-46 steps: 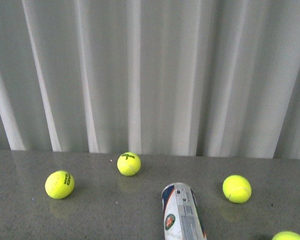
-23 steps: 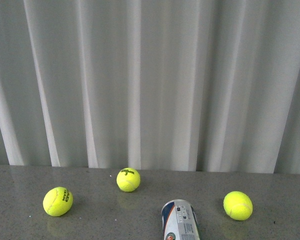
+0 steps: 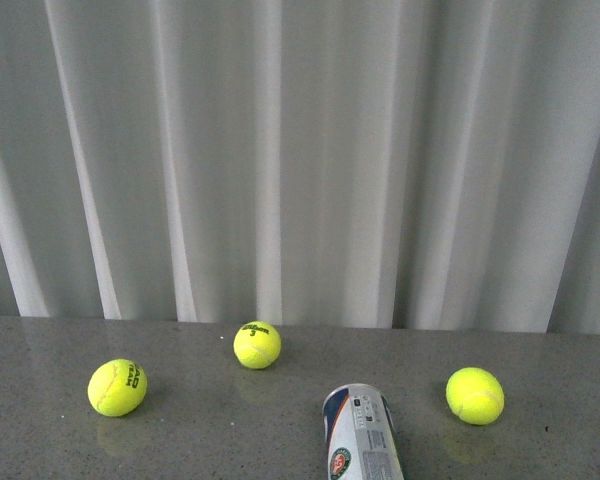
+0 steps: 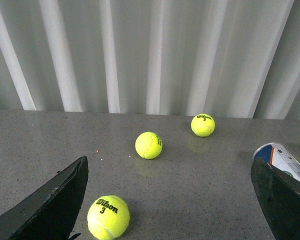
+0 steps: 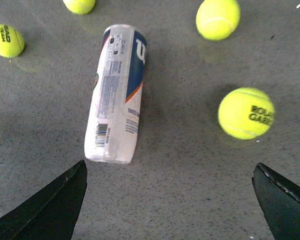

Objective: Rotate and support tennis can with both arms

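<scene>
The tennis can (image 5: 117,95) lies on its side on the grey table, empty, with a navy-and-white label and barcode. Its far end shows at the bottom of the front view (image 3: 360,430) and at the edge of the left wrist view (image 4: 285,161). My right gripper (image 5: 170,200) is open above the table, close to the can's barcode end and apart from it. My left gripper (image 4: 170,200) is open and empty, well to the side of the can, over a Wilson ball (image 4: 108,217). Only a bit of my right gripper shows in the front view.
Three tennis balls lie near the curtain: left (image 3: 117,387), middle (image 3: 257,344), right (image 3: 475,395). In the right wrist view one more ball lies beside the can. A white curtain (image 3: 300,150) backs the table.
The front view has tilted: the balls and can sit lower in frame than a second ago, then rose slightly. The ball at the bottom right corner has left the view.
</scene>
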{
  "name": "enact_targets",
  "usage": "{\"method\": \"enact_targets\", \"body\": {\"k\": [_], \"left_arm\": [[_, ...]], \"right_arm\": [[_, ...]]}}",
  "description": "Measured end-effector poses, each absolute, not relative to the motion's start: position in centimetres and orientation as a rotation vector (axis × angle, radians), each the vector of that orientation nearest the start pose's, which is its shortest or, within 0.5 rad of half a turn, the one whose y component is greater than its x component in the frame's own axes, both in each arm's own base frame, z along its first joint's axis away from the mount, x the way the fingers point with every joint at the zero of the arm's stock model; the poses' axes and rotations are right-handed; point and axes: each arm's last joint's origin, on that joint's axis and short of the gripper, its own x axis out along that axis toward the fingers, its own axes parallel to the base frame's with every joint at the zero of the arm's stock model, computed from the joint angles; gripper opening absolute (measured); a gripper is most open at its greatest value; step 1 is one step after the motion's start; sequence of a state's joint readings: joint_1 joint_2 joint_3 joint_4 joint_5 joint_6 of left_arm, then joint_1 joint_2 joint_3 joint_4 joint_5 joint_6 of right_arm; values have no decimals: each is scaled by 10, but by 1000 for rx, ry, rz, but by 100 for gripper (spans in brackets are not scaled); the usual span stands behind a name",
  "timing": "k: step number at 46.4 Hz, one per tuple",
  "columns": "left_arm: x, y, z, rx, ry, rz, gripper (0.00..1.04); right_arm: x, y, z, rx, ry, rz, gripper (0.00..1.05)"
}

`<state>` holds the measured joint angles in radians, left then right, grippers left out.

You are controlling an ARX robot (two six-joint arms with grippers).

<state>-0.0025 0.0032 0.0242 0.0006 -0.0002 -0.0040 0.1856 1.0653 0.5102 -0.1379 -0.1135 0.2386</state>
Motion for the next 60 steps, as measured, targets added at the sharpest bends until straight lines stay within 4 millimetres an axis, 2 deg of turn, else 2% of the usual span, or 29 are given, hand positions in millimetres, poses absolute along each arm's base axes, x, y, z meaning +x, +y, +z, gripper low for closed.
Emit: {"method": "enact_targets", "body": {"k": [9,18,25,46,55,60], "left_arm": [[96,0,172,-4,-22,-2,98],[96,0,172,-4,-22,-2,98],[96,0,172,-4,-22,-2,98],[96,0,172,-4,-22,-2,98],[96,0,172,-4,-22,-2,98],[96,0,172,-4,-22,-2,98]], "right_arm": [[271,74,179,193,898,222,98],[308,93,156,209,996,230,98],[322,103,141,215,1040,229,98],[383,132,93,229,1143,253,98],[386,142,80,220,1173,276,98],[384,148,79,205,1175,296,81]]}}
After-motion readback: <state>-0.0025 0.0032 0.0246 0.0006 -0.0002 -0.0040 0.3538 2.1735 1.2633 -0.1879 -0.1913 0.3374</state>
